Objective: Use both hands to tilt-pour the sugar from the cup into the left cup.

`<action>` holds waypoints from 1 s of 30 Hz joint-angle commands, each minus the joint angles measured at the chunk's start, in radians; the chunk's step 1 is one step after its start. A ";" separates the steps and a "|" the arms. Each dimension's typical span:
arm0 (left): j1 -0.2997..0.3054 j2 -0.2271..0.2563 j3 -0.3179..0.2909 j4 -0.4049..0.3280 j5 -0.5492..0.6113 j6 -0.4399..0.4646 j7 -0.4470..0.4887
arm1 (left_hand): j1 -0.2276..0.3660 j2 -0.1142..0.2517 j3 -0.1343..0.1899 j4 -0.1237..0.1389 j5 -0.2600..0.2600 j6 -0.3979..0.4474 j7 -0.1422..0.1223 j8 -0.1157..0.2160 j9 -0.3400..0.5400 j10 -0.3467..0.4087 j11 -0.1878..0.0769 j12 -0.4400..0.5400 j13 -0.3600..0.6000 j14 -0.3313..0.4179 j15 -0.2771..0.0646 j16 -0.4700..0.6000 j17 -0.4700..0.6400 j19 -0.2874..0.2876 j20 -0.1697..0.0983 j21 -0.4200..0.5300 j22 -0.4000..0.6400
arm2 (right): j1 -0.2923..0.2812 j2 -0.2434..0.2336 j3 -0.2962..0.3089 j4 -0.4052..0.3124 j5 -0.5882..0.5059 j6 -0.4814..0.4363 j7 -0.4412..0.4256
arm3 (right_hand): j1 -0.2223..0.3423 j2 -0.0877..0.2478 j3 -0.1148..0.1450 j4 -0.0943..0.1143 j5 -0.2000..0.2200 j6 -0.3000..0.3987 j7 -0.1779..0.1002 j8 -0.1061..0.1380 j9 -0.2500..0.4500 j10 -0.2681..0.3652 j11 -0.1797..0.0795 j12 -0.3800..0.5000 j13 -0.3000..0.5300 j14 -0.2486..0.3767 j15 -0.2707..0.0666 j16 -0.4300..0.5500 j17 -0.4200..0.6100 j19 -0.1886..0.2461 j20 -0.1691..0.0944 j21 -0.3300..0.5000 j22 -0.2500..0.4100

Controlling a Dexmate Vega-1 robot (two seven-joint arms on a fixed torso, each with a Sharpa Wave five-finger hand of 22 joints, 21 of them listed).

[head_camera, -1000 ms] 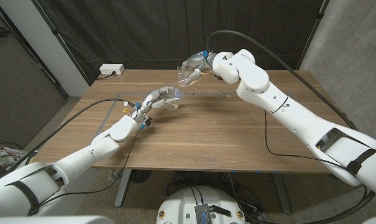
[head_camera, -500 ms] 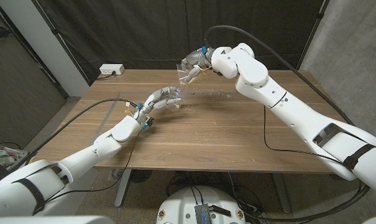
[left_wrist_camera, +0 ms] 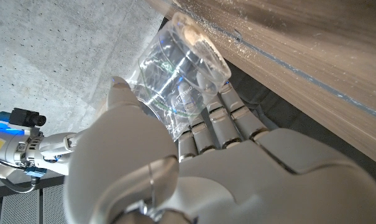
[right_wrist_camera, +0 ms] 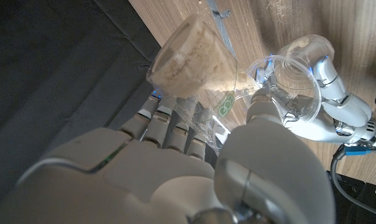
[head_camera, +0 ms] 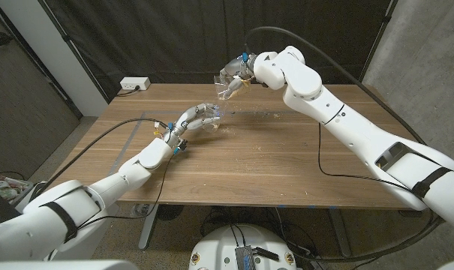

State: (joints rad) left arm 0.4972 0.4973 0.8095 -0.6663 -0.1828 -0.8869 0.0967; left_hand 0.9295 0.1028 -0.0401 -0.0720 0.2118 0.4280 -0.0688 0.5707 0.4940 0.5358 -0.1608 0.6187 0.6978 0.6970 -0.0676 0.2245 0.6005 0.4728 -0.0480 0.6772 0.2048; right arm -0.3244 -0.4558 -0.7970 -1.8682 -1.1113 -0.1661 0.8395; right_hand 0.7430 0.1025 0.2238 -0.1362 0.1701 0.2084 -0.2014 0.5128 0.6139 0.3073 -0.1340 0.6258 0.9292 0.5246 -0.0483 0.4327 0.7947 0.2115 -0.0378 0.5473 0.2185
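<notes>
My right hand (head_camera: 240, 73) holds a clear plastic cup (head_camera: 227, 88) in the air above the table's far middle, tipped down toward my left. In the right wrist view this cup (right_wrist_camera: 197, 59) lies on its side with pale sugar (right_wrist_camera: 189, 55) heaped against its lower wall and reaching its mouth. Just below it my left hand (head_camera: 194, 120) grips the second clear cup (head_camera: 212, 114), mouth turned up toward the tipped one. The right wrist view shows that cup (right_wrist_camera: 294, 87) with a little sugar inside, in my left hand (right_wrist_camera: 337, 109). My left hand's fingers (left_wrist_camera: 215, 121) wrap this cup (left_wrist_camera: 184, 65).
Loose sugar grains (head_camera: 266, 114) are scattered on the wooden table (head_camera: 287, 165) to the right of the cups. A white power strip (head_camera: 134, 84) sits at the far left corner. Blue tape marks (head_camera: 146, 121) and a black cable (head_camera: 114, 127) lie by my left forearm.
My right arm has lifted slightly at the elbow, keeping the sugar cup tipped above the other one. The left hand with its cup has barely shifted.
</notes>
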 commanded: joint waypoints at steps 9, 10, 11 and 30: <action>-0.079 -0.123 -0.046 0.267 -0.008 -0.221 -0.109 | 0.006 0.002 -0.002 -0.005 0.001 0.019 -0.002 0.011 -0.001 0.017 -0.002 0.006 0.001 0.017 -0.124 0.000 0.004 0.002 -0.096 0.007 -0.001 | 0.036 0.019 -0.027 0.006 -0.069 0.003 0.048 | 0.001 0.012 0.018 0.009 0.005 0.001 -0.009 -0.003 0.007 0.008 -0.005 -0.002 0.008 -0.005 -0.183 -0.001 0.009 -0.004 -0.010 -0.002 0.002; -0.079 -0.125 -0.049 0.268 -0.008 -0.222 -0.110 | 0.006 0.002 -0.003 -0.005 0.001 0.019 -0.001 0.011 -0.001 0.016 -0.001 0.005 0.000 0.017 -0.124 0.000 0.004 0.001 -0.095 0.007 -0.001 | 0.036 0.020 -0.026 0.006 -0.070 0.003 0.050 | 0.001 0.013 0.019 0.009 0.005 0.002 -0.009 -0.003 0.007 0.008 -0.004 -0.002 0.009 -0.005 -0.183 -0.002 0.010 -0.004 -0.010 -0.002 0.002; -0.079 -0.126 -0.052 0.269 -0.008 -0.223 -0.111 | 0.006 0.002 -0.003 -0.005 0.001 0.022 -0.002 0.012 -0.002 0.018 -0.002 0.005 -0.001 0.019 -0.124 0.000 0.004 0.003 -0.096 0.007 -0.001 | 0.035 0.021 -0.026 0.005 -0.073 0.003 0.050 | 0.000 0.013 0.019 0.009 0.005 0.002 -0.009 -0.003 0.007 0.008 -0.004 -0.002 0.009 -0.005 -0.183 -0.002 0.010 -0.004 -0.010 -0.002 0.002; -0.071 -0.134 -0.069 0.272 0.009 -0.248 -0.102 | 0.007 0.003 -0.007 -0.004 0.001 0.022 0.001 0.014 -0.007 0.022 -0.005 0.008 -0.001 0.021 -0.124 -0.001 0.006 0.003 -0.097 0.010 -0.001 | 0.005 0.014 -0.012 -0.041 -0.122 0.015 0.067 | -0.004 0.014 0.019 0.010 0.005 0.007 -0.009 -0.004 0.010 0.010 -0.004 -0.004 0.015 -0.004 -0.182 -0.003 0.016 -0.004 -0.010 -0.002 0.003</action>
State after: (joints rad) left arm 0.4251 0.3747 0.7530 -0.4046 -0.1849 -1.1165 -0.0110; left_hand 0.9291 0.1024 -0.0429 -0.0748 0.2117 0.4396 -0.0696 0.5809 0.4862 0.5467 -0.1610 0.6190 0.6939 0.7076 -0.0713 0.2245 0.6051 0.4729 -0.0480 0.6772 0.2048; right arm -0.3003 -0.4364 -0.8204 -1.8835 -1.2062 -0.1571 0.8960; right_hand 0.7392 0.1088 0.2238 -0.1362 0.1704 0.2107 -0.2037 0.5054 0.6186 0.3101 -0.1366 0.6257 0.9388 0.5232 -0.0496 0.4323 0.8086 0.2117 -0.0377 0.5480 0.2186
